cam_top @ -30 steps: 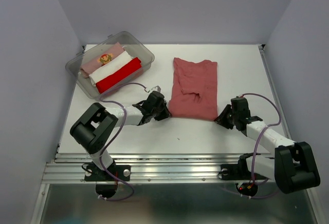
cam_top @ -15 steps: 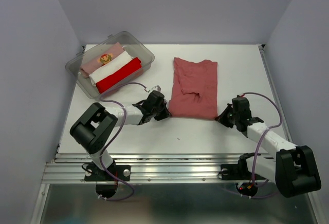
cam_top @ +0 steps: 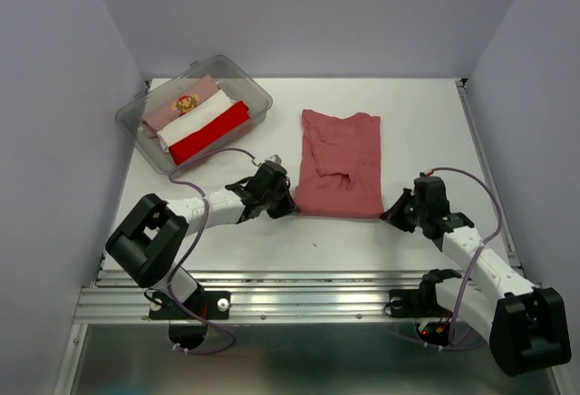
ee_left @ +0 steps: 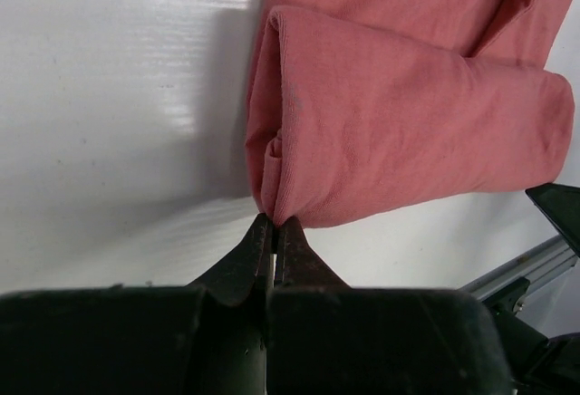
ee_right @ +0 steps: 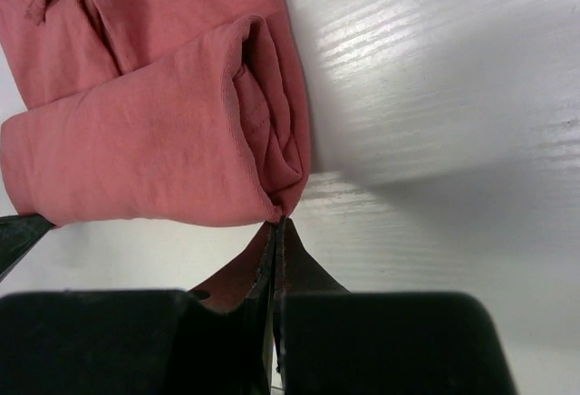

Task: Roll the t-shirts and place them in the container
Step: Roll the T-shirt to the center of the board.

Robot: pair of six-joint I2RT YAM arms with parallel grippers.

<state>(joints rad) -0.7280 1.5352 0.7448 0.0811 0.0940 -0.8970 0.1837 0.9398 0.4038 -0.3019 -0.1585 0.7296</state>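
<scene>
Tee lies with its near edge rolled. Left hand and right hand clench its roll ends, the nipped cloth hidden inside.

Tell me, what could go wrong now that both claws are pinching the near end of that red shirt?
1. The left gripper and right gripper each pinch only a tiny corner of the brick-red t-shirt, so the cloth might slip out mid-roll.
2. The started roll looks loose, with open folds at its ends; it may unravel or go lopsided if one side gets ahead of the other.
</scene>
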